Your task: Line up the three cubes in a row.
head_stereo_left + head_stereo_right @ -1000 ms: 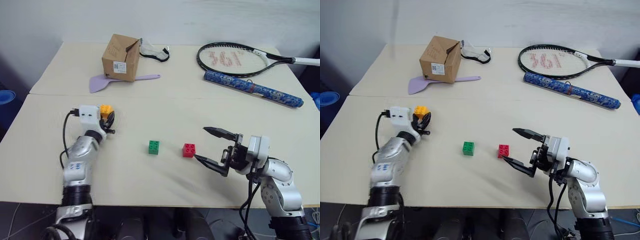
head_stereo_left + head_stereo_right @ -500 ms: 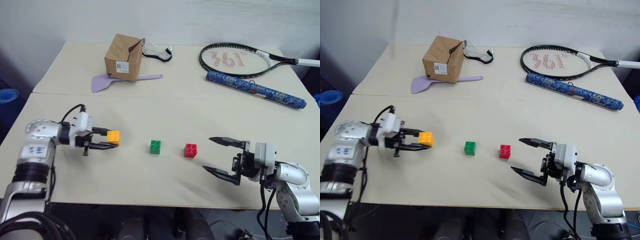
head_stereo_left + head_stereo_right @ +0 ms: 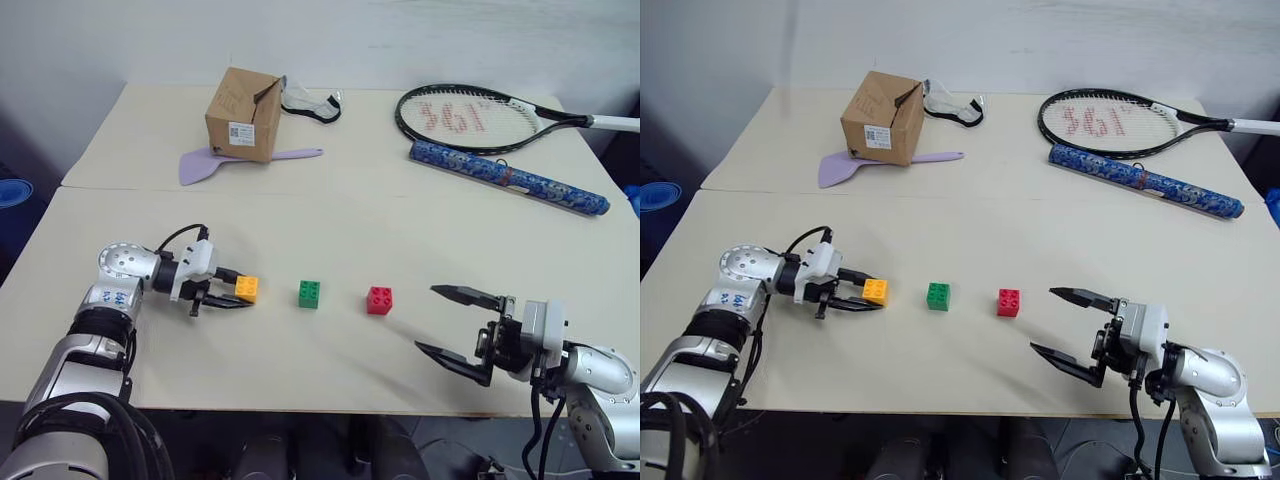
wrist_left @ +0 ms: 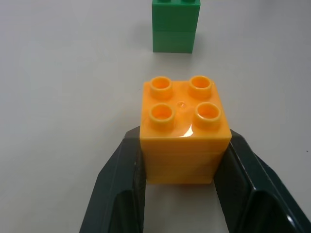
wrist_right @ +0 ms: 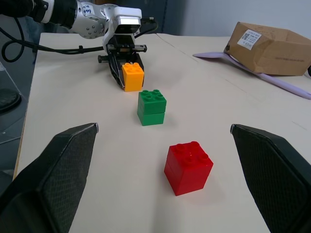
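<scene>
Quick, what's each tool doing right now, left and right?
Left tool: closed on the orange-yellow cube.
Right tool: open, holding nothing.

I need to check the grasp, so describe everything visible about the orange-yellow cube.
The orange-yellow cube is a small, glossy plastic toy brick with four round studs on top, standing upright with studs up. It sits low at the tabletop, clamped on two opposite sides between the black fingers of the left gripper, which is shut on it. It lies to the robot's left of the green cube, apart from it, roughly in line with the green cube and the red cube.
</scene>
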Available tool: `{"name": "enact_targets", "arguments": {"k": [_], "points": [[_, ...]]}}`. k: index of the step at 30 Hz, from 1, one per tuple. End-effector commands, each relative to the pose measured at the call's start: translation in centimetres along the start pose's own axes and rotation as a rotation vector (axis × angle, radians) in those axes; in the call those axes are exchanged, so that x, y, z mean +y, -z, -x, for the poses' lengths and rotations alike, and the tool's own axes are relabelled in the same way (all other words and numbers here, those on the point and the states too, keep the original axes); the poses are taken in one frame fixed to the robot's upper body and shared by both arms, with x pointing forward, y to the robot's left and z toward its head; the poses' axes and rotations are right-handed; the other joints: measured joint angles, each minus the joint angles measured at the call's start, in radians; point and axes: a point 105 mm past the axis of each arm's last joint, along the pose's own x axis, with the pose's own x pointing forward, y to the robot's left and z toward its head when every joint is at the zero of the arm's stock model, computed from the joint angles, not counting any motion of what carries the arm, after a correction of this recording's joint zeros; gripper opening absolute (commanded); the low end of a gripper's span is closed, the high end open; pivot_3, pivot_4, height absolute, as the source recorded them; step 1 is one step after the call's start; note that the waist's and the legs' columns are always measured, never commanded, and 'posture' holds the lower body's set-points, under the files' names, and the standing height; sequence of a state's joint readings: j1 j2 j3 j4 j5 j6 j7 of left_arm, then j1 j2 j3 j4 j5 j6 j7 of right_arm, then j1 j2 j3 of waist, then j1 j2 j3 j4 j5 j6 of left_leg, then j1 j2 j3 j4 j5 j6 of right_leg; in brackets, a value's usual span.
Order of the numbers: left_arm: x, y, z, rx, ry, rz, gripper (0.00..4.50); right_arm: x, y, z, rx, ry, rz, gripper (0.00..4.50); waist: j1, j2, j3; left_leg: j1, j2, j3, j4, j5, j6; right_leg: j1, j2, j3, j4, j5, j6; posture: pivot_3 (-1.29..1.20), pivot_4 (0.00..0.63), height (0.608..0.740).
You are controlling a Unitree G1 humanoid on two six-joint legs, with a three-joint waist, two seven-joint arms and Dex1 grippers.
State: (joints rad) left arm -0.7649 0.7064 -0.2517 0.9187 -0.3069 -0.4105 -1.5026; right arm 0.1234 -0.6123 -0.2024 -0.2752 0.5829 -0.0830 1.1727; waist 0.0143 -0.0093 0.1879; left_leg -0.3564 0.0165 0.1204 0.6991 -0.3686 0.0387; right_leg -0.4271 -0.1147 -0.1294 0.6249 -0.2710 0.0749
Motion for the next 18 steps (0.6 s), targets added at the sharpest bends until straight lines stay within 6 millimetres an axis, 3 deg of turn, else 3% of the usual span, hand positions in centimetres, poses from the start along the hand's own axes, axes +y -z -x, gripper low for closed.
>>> {"name": "enact_targets", "arguments": {"k": [1, 2, 7, 9, 12, 15, 18], "points": [[-1.2, 0.2, -0.2, 0.024, 0.131, -0.01, 1.5, -0.1, -1.2, 0.0, -0.016, -0.009, 0.045, 4.5, 0.002, 0.0, 0.0, 0.0, 0.0, 0.0, 0.0, 0.0, 0.0, 0.0, 0.0, 0.0, 0.0, 0.0, 0.0, 0.0, 0.15, 0.74], [-1.2, 0.3, -0.2, 0.028, 0.13, -0.008, 1.5, -0.1, -1.2, 0.0, -0.015, -0.01, 0.044, 4.5, 0.003, 0.0, 0.0, 0.0, 0.0, 0.0, 0.0, 0.0, 0.0, 0.0, 0.0, 0.0, 0.0, 0.0, 0.0, 0.0, 0.15, 0.74], [-0.1, -0.4, 1.4, -0.009, 0.025, -0.029, 3.09, -0.4, -1.3, -0.1, -0.007, -0.027, 0.045, 4.5, 0.005, 0.0, 0.0, 0.0, 0.0, 0.0, 0.0, 0.0, 0.0, 0.0, 0.0, 0.0, 0.0, 0.0, 0.0, 0.0, 0.15, 0.74], [-0.4, -0.2, 3.0, -0.008, -0.023, -0.009, 3.71, -0.6, -1.3, 0.0, -0.004, -0.03, 0.045, 4.5, 0.003, 0.0, 0.0, 0.0, 0.0, 0.0, 0.0, 0.0, 0.0, 0.0, 0.0, 0.0, 0.0, 0.0, 0.0, 0.0, 0.15, 0.74], [-1.1, 0.2, 5.5, -0.013, -0.119, 0.015, 3.71, -1.0, -1.3, 0.2, 0.002, -0.033, 0.047, 4.5, -0.015, 0.0, 0.0, 0.0, 0.001, 0.0, -0.001, 0.0, 0.0, -0.001, 0.0, 0.0, 0.0, 0.0, 0.0, 0.0, 0.15, 0.74], [-3.1, 0.8, 8.8, 0.023, -0.23, 0.05, 3.71, -1.5, -1.5, 0.8, 0.024, -0.046, 0.056, 4.5, -0.031, 0.0, 0.0, 0.0, 0.002, 0.0, -0.001, 0.0, 0.0, -0.001, 0.0, 0.001, -0.001, 0.0, 0.0, 0.0, 0.15, 0.74], [-4.9, 0.5, 10.8, 0.068, -0.323, 0.08, 3.71, -2.4, -2.1, 1.5, 0.066, -0.063, 0.074, 4.5, -0.034, 0.001, 0.001, 0.0, 0.002, -0.002, -0.001, -0.001, -0.001, 0.0, -0.002, 0.005, -0.002, 0.0, -0.001, 0.0, 0.15, 0.74]]}}
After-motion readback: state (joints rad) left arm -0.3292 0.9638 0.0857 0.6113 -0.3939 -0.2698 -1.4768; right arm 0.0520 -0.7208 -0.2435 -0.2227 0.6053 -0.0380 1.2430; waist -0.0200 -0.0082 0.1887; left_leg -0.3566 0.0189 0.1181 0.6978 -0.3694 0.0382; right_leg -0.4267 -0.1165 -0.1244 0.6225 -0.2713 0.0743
